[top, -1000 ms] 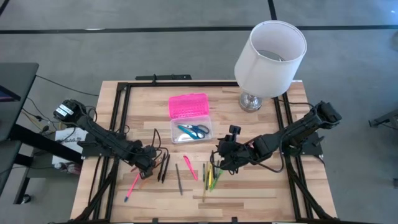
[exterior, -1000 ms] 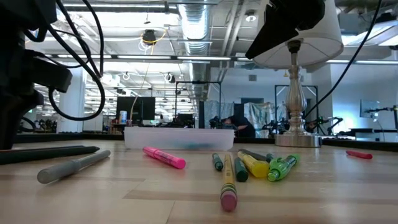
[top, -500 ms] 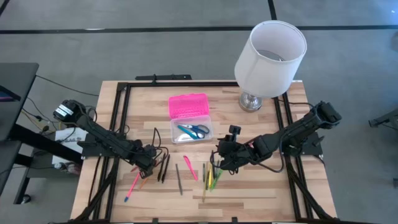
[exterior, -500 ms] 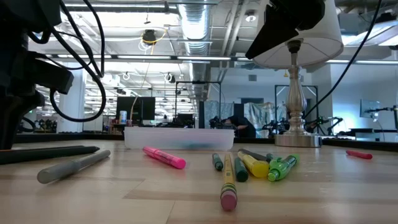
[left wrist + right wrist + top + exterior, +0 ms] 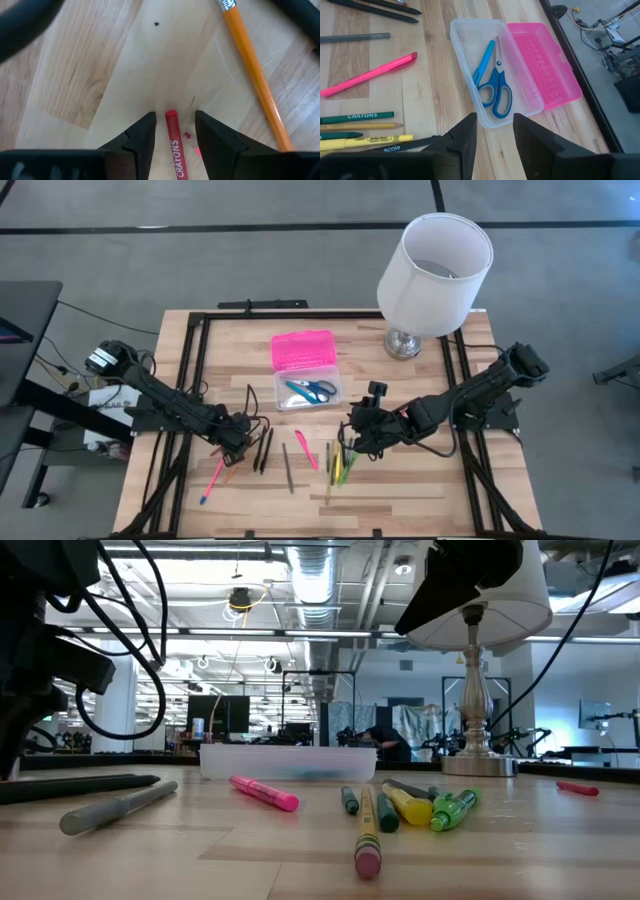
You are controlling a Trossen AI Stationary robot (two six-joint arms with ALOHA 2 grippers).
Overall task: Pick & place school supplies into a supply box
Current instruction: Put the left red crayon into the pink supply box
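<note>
The supply box [image 5: 308, 391] has a clear base holding blue scissors [image 5: 498, 93] and a blue pen, with its pink lid [image 5: 302, 350] laid open behind. Loose supplies lie on the near half of the table: black pens [image 5: 262, 450], a grey pen [image 5: 287, 468], a pink highlighter [image 5: 306, 450] and a green and yellow bunch [image 5: 338, 465]. My left gripper [image 5: 174, 116] is low over the table, open, its fingers on either side of a red crayon [image 5: 175, 147] without touching it. My right gripper [image 5: 494, 119] is open above the bunch, facing the box.
An orange pencil [image 5: 252, 70] lies beside the left gripper, and a pink pen [image 5: 213, 480] lies toward the table's left near corner. A white lamp [image 5: 432, 270] stands at the far right. A small red piece [image 5: 577, 788] lies alone on the right. A black frame [image 5: 200, 370] borders the table.
In the low view my left arm has shifted a little toward the table's left edge. Nothing on the table has moved.
</note>
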